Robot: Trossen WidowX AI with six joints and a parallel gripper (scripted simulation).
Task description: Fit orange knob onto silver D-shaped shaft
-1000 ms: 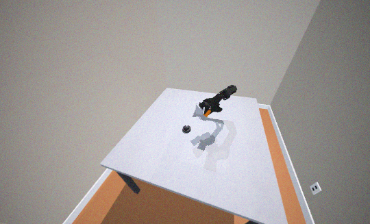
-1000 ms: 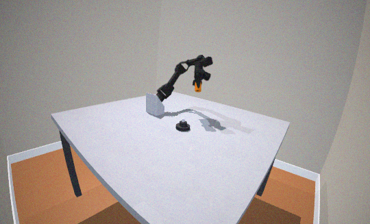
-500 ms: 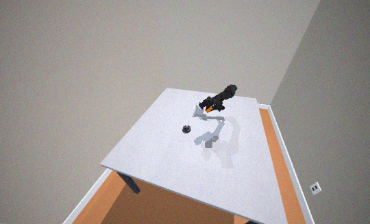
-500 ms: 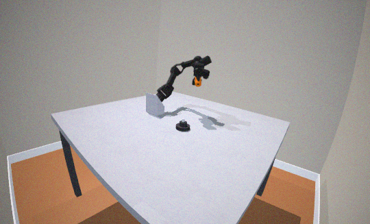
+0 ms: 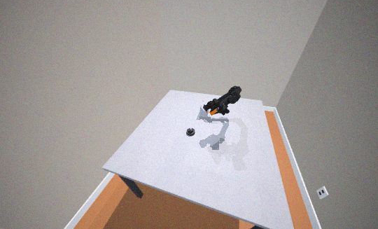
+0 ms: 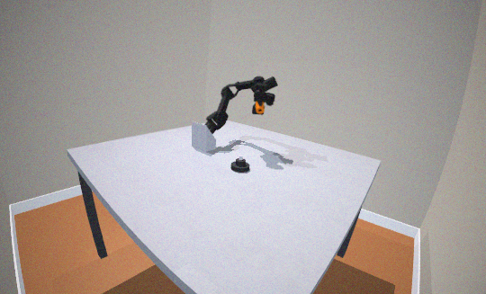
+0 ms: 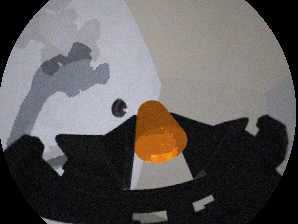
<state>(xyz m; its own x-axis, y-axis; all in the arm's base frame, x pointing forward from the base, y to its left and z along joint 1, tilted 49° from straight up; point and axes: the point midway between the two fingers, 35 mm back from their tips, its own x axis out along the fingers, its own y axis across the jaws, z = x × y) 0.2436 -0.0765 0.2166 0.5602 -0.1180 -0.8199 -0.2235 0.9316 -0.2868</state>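
The fingers (image 5: 213, 111) (image 6: 258, 108) are partly open and closed against the sides of the orange knob (image 5: 213, 112) (image 6: 259, 108) (image 7: 159, 131), which is clamped between them. The knob is raised above the tabletop (image 5: 161, 150) (image 6: 234, 215) (image 7: 120, 60), apart from the round pedestal (image 5: 190, 132) (image 6: 240, 166) (image 7: 118, 108). The pedestal stands on the tabletop; it is dark, with a wide lower disc and a narrower upper part. The silver shaft (image 6: 240, 158) projects from its top. The flat side of the shaft is too small to make out. In the wrist view, the knob tapers from a wide near end to a narrower far end; its hole cannot be identified. The black arm (image 5: 229, 97) (image 6: 223, 100) extends from a pale angled block (image 5: 201, 113) (image 6: 203, 138) on the tabletop. Shadows of the arm fall across the tabletop.
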